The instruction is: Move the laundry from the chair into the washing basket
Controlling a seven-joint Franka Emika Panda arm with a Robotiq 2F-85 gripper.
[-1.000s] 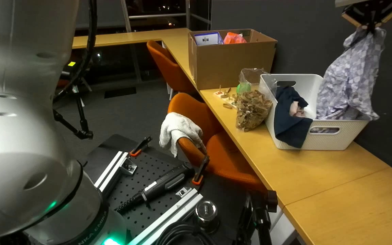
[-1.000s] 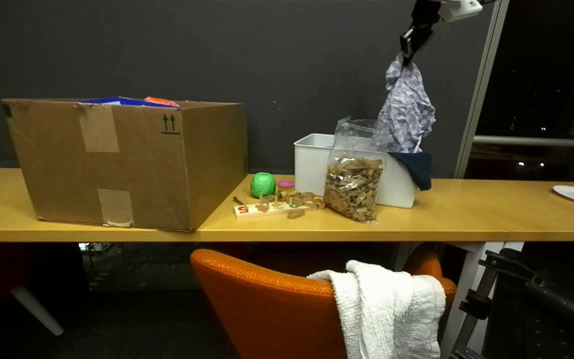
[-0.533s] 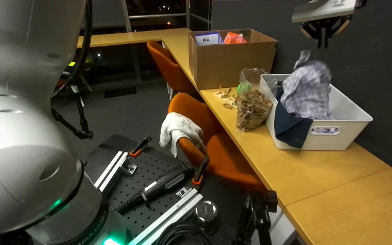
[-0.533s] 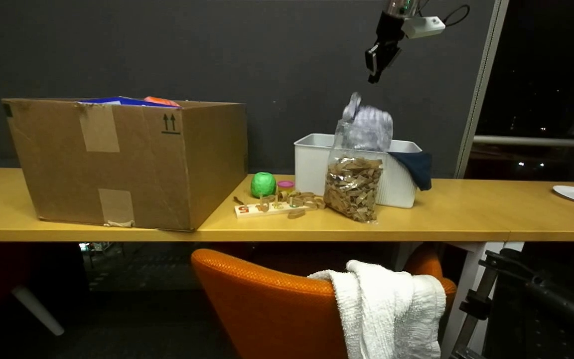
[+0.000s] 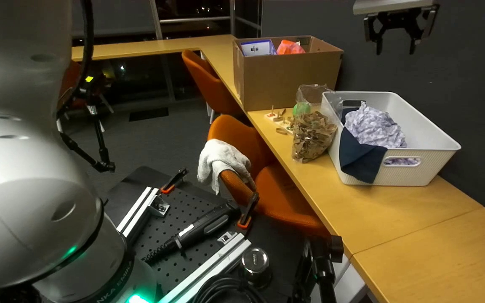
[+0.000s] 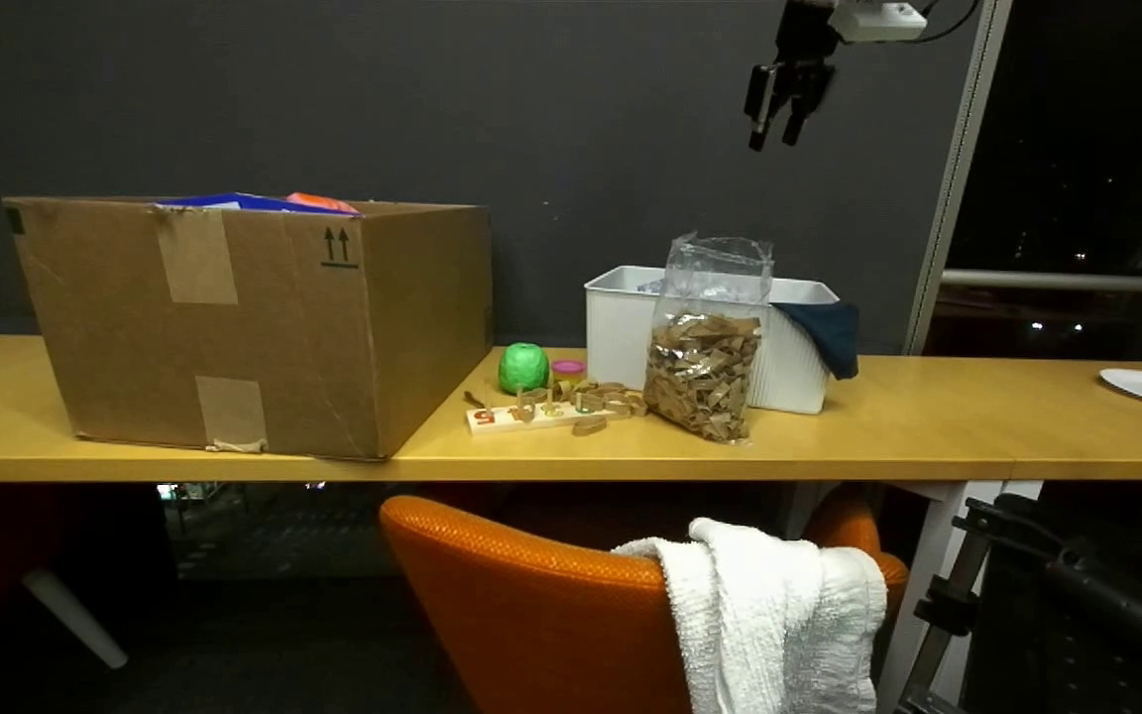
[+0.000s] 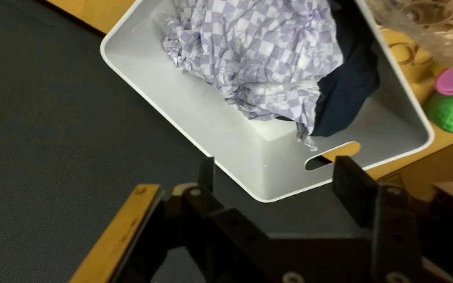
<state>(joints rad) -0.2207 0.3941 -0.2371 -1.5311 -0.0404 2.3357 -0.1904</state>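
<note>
In the exterior views, a white towel (image 5: 221,158) (image 6: 769,605) hangs over the orange chair (image 5: 278,189). The white washing basket (image 5: 430,168) stands on the desk. Inside it lies a crumpled purple-and-white checked cloth (image 7: 266,51), heaped towards the side near the bag. A navy cloth (image 5: 358,160) drapes out over the basket's rim, partly under the checked one. High above the basket is my gripper (image 5: 395,51) (image 6: 772,145), apart from everything. Its fingers are spread in the wrist view, and only the basket's corner and the dark wall show between them.
A clear bag of brown paper strips (image 6: 705,367) leans close against the basket. Beside it are a green ball (image 6: 523,369) and a wooden peg board (image 6: 531,416). A large cardboard box (image 5: 289,80) stands farther along the desk. The dark wall rises behind the basket.
One second ago the gripper was shut on the hanging checked cloth. It moved towards the bag side, let go and opened; the cloth dropped into the basket. The towel has not moved.
</note>
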